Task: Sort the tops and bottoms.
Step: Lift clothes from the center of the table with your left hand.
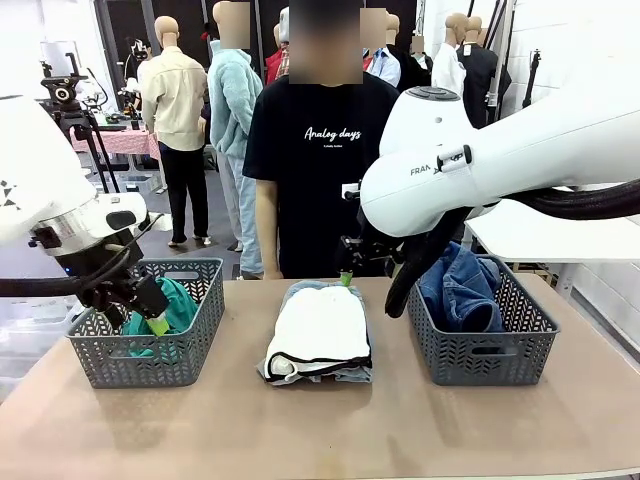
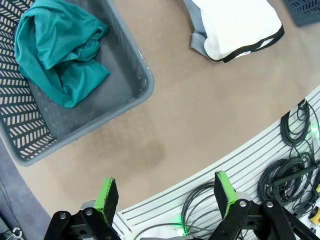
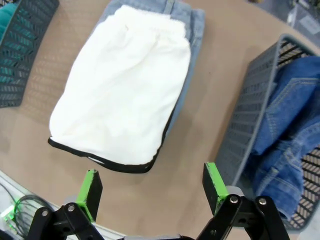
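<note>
The person's black T-shirt (image 1: pixel 320 170) reads "Analog days" in white script, with a smaller line below it too small to read. The right arm (image 1: pixel 500 150) shows the letters "FRAN" before its own casing cuts the word off.

The white shorts with black trim (image 3: pixel 125 85) lie folded at the middle of the worktop (image 1: pixel 300 430), on top of the pale denim shorts (image 3: pixel 194 30), whose edge shows along one side. The teal shirt (image 2: pixel 60 55) lies crumpled in the left grey basket (image 1: pixel 150 355). The dark blue jeans (image 3: pixel 292 120) are bunched in the right grey basket (image 1: pixel 480 350).

The left claw (image 2: pixel 165 195) hangs over the left basket with its green pads spread wide and nothing between them. The right claw (image 3: pixel 152 187) hovers above the near edge of the white shorts, likewise fully spread and empty.

In the front view the right arm crosses in front of the person's waist, and its black hose (image 1: pixel 415 265) hangs before the jeans. Coiled black cables (image 2: pixel 295 170) lie beyond the worktop's edge, beside a slatted rail (image 2: pixel 240 160).
</note>
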Robot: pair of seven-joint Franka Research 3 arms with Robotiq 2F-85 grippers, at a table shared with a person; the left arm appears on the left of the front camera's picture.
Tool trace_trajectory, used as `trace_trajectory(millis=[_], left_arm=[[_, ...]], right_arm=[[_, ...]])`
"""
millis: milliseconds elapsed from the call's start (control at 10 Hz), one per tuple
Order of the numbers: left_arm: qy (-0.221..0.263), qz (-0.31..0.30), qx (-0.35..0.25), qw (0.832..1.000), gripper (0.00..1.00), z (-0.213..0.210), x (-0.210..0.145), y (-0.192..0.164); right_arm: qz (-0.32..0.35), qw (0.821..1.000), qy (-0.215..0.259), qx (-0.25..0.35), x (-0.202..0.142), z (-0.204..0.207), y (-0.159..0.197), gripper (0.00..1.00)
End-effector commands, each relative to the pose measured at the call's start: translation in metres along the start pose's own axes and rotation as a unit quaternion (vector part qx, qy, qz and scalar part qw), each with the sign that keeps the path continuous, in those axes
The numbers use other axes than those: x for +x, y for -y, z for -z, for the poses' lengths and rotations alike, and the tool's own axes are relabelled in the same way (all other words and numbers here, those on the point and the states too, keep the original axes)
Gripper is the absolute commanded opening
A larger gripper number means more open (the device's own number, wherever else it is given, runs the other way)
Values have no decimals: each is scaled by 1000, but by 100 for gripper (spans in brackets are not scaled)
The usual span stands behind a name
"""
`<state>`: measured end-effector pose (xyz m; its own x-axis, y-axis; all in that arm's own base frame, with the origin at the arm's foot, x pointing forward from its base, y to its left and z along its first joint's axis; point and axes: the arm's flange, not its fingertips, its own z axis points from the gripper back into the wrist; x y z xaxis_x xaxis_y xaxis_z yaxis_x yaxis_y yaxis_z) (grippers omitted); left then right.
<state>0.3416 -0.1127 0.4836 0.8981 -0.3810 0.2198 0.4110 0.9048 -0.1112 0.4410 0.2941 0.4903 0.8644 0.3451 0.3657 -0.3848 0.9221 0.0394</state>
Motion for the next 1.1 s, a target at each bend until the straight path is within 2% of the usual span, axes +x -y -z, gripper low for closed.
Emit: trace_trajectory(millis=[0, 200, 300, 500, 800, 1000], left_arm=[[7, -2, -5, 1000, 100, -9, -9, 1], [2, 0, 0, 1000, 100, -3, -1, 0], [37, 17, -4, 999, 100, -11, 3, 4], [59, 74, -27, 995, 100, 6, 55, 16], [59, 125, -66, 988, 100, 48, 114, 42], [58, 143, -88, 984, 100, 84, 148, 49]], right_arm=[[-1, 999, 25, -42, -27, -54, 10, 100], [1, 998, 16, -58, -50, -80, 23, 100], [5, 998, 3, -59, -53, -80, 26, 100], [22, 996, -39, -75, -67, -88, 30, 100], [111, 992, -18, -63, -117, -126, 51, 100], [129, 989, -5, -68, -140, -138, 58, 100]])
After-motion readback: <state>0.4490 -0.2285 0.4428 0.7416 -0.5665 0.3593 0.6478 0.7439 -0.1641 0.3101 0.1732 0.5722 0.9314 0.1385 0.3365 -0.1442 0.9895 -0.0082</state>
